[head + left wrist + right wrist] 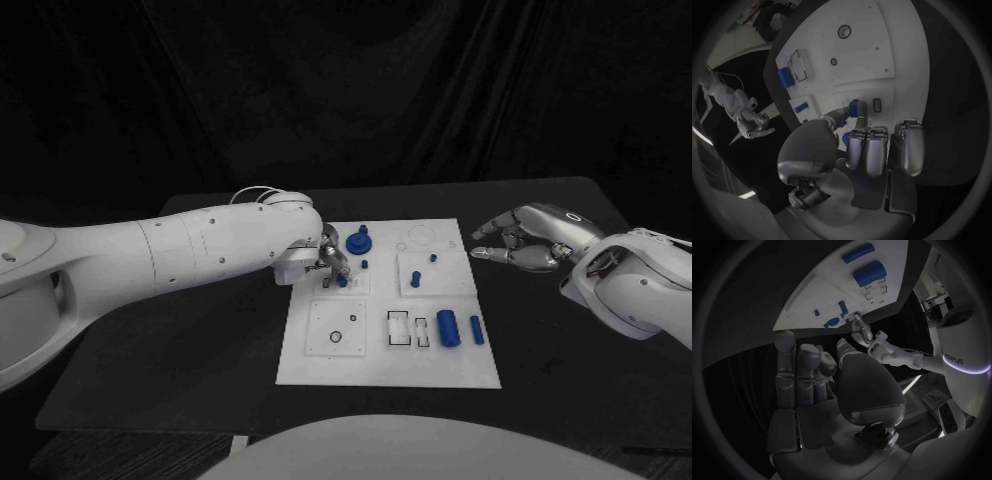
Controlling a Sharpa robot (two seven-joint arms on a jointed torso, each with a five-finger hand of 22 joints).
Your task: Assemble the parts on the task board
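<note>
The white task board (433, 360) lies in the middle of the table. My left hand (330, 262) reaches down over its left edge; the thumb (831, 123) and a fingertip pinch a small blue peg (856, 108) at the board's surface. A blue gear-like part (361, 242) stands just beyond that hand, and two small pegs (415, 279) stand near the board's middle. A large blue cylinder (449, 327) and a thinner one (477, 330) lie at the near right. My right hand (519, 241) hovers off the board's right edge, fingers loosely apart and holding nothing.
The board (861, 50) carries a ring-shaped recess (335, 336) and rectangular slots (398, 328) in its near half. Black table (173, 340) surrounds it, with bare room to the left and right. A dark curtain hangs behind.
</note>
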